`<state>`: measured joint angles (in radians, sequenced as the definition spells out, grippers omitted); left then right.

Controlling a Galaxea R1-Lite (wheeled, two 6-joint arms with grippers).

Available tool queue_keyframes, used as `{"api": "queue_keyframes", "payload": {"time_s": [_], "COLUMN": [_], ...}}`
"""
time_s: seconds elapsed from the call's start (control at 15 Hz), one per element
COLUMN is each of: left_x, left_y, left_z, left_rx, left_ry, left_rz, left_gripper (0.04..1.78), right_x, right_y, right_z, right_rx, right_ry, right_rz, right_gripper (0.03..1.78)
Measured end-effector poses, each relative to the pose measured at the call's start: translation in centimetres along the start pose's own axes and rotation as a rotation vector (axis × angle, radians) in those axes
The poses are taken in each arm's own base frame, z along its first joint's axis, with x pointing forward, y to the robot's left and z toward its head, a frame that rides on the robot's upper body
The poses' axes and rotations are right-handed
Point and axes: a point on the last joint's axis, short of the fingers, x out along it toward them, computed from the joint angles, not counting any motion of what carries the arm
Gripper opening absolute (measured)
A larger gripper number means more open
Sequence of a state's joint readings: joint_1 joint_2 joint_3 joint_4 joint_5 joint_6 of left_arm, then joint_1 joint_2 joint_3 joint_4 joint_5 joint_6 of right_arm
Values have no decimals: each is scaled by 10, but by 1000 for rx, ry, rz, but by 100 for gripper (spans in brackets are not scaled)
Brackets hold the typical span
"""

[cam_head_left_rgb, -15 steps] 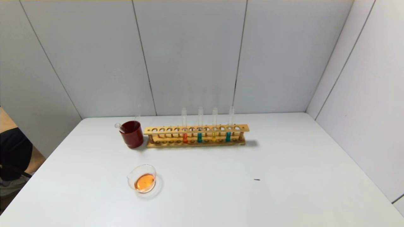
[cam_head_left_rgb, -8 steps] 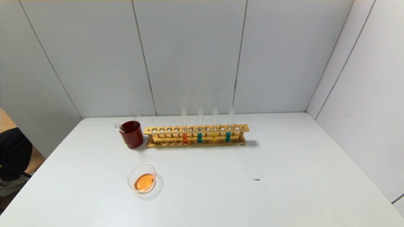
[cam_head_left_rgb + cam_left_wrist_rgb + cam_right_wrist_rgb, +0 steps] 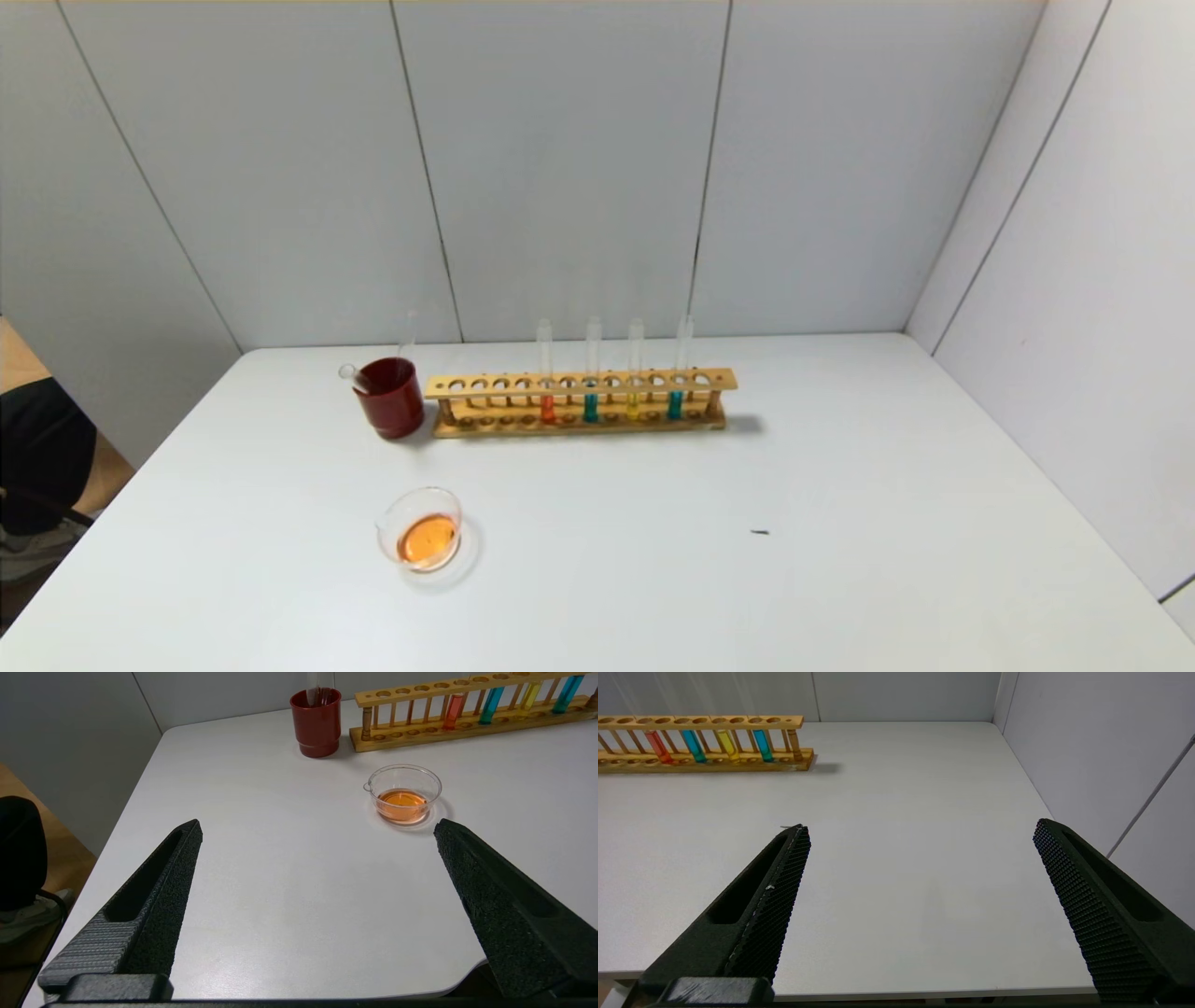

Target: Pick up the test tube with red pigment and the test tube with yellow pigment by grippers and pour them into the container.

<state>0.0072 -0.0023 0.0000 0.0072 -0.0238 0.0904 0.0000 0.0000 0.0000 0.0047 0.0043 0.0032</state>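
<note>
The wooden rack (image 3: 579,403) at the back of the table holds a red-pigment tube (image 3: 547,408), a yellow-pigment tube (image 3: 634,403) and two teal tubes. The clear glass container (image 3: 420,529) with orange liquid sits in front, to the left; it also shows in the left wrist view (image 3: 403,794). Neither gripper shows in the head view. My left gripper (image 3: 317,833) is open and empty near the table's front left edge. My right gripper (image 3: 920,833) is open and empty near the front right edge. The red tube (image 3: 657,746) and yellow tube (image 3: 726,745) show in the right wrist view.
A dark red cup (image 3: 391,397) with empty glass tubes in it stands left of the rack. A small dark speck (image 3: 760,532) lies on the white table (image 3: 840,523). Grey wall panels close the back and right sides.
</note>
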Motion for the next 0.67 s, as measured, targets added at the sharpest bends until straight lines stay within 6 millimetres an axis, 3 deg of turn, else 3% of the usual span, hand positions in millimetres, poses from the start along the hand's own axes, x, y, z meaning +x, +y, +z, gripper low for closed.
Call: {"api": "queue_keyframes", "payload": {"time_s": [0.67], "left_x": [0], "left_y": [0], "left_z": [0], "left_rx": [1], "left_ry": [0], "left_rz": [-2], "left_gripper": [175], "right_x": [0], "right_y": [0], "right_z": [0], "right_rx": [1], "right_ry": [0], "right_rz": [-2], "right_gripper": [175]}}
